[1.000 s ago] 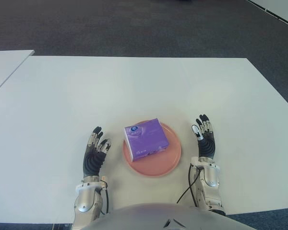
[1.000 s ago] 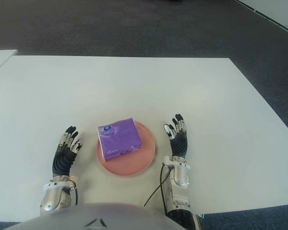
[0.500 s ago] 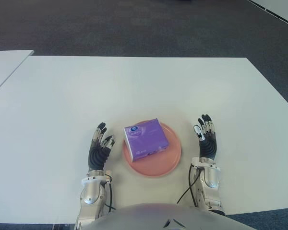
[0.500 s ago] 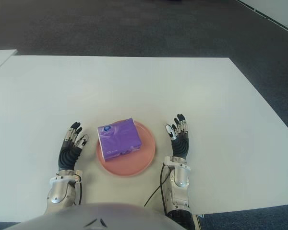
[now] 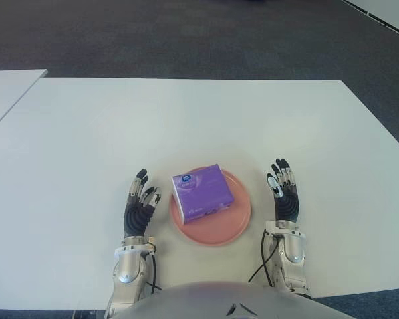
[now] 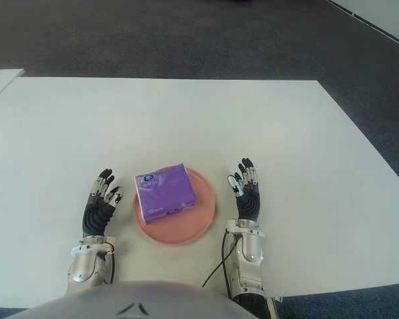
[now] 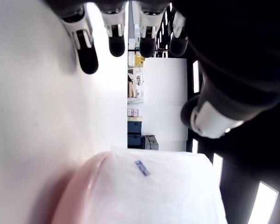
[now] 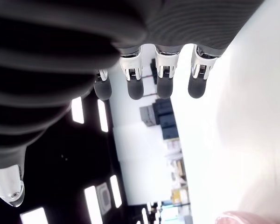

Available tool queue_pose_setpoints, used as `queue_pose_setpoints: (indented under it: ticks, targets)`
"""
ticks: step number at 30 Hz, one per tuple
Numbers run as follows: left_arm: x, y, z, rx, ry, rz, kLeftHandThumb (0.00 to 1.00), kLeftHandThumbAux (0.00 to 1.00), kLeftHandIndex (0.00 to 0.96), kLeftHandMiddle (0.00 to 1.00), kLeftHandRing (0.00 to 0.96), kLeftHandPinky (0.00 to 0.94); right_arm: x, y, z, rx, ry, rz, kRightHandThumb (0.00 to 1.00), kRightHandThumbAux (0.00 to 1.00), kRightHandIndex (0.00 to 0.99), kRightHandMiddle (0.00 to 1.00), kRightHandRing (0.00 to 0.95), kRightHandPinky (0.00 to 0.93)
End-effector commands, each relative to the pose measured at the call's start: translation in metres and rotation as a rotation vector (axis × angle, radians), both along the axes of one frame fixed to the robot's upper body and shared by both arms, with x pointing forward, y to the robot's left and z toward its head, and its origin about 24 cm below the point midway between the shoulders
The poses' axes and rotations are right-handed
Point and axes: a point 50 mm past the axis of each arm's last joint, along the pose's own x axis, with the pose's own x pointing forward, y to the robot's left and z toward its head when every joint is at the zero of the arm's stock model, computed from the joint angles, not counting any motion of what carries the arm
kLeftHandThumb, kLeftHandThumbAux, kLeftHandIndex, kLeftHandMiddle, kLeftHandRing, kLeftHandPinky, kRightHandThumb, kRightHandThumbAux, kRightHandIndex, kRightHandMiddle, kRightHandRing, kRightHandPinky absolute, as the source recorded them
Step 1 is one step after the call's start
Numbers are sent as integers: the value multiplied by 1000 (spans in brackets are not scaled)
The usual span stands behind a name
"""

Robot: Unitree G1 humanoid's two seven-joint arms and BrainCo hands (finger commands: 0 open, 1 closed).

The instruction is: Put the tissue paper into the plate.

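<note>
Purple tissue paper [image 5: 202, 194] askew on plate [image 5: 234, 226]

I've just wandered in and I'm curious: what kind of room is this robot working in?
Probably an office or lab test space. A plain white table stands on dark grey carpet, with a second white table alongside. The only props are a pink plate holding a purple tissue pack.

Both eye views look forward and down from the head over the whole table [image 5: 186, 119], sharing the plate [image 5: 216, 234] near its front edge, while each wrist view looks close along its own fingers toward a sliver of that plate.
</note>
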Motion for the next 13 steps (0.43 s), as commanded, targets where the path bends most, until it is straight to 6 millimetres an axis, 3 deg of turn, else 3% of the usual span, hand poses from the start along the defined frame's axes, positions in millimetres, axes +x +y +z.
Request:
queue_pose_setpoints:
  ticks: [1, 13]
  targets:
    - [-11, -8, -20, -49, 113, 17, 82, 665, 25, 11, 0, 5, -28, -3, -35, -5, 220, 26, 179, 520, 51, 67, 44, 57]
    - [-17, -12, -25, -108, 118, 36, 80, 650, 36, 25, 13, 22, -30, -13, -41, -99, 287, 79, 131, 471, 31, 26, 1, 2]
